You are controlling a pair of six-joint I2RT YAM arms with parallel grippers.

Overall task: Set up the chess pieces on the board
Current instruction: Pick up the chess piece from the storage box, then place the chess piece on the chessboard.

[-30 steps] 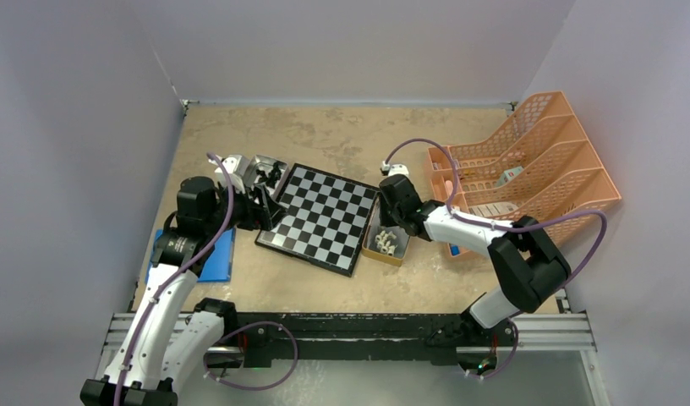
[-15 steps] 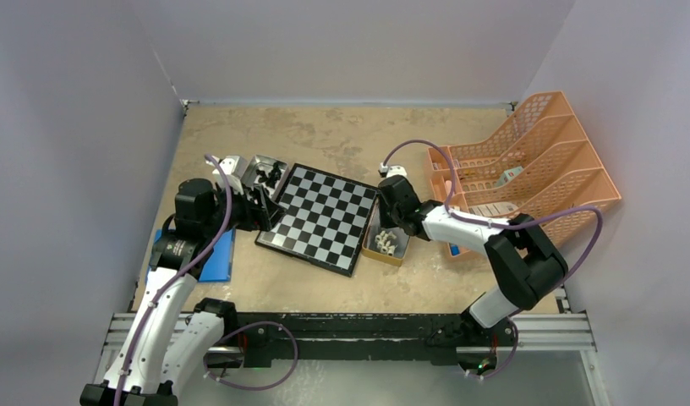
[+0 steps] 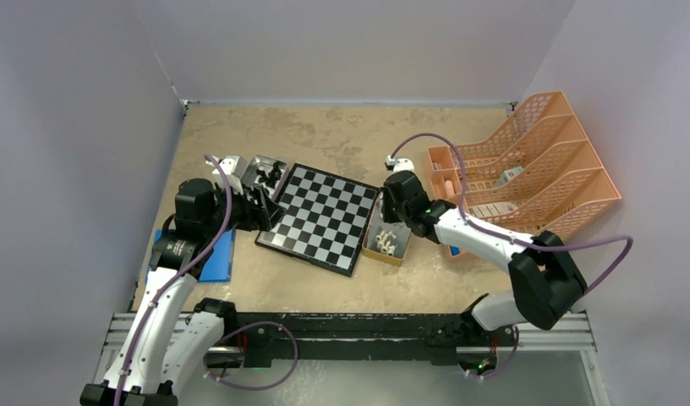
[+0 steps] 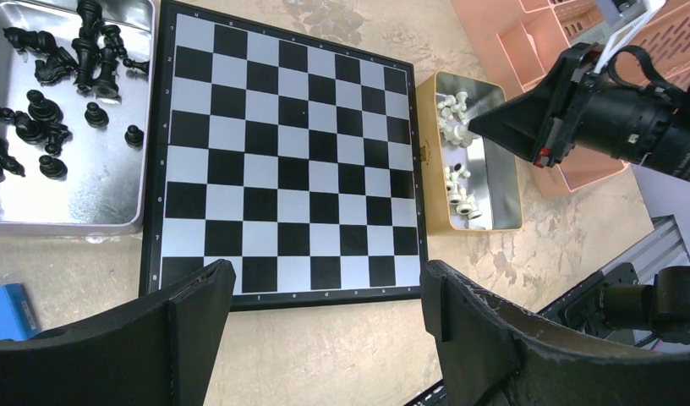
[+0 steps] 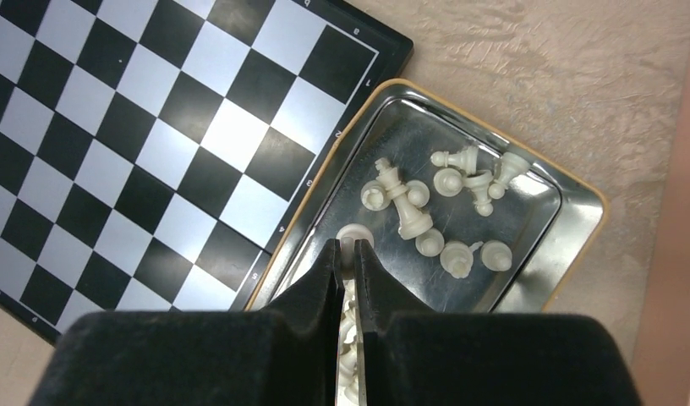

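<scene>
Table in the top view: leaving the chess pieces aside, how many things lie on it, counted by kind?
Chessboard: 1
Metal trays: 2
Orange mesh file rack: 1
Blue flat object: 1
Total: 5

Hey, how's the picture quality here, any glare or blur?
Left wrist: fingers blurred, board sharp. Right wrist: glare on the metal tray, fingers out of focus. Top external: even light, pieces too small to make out.
</scene>
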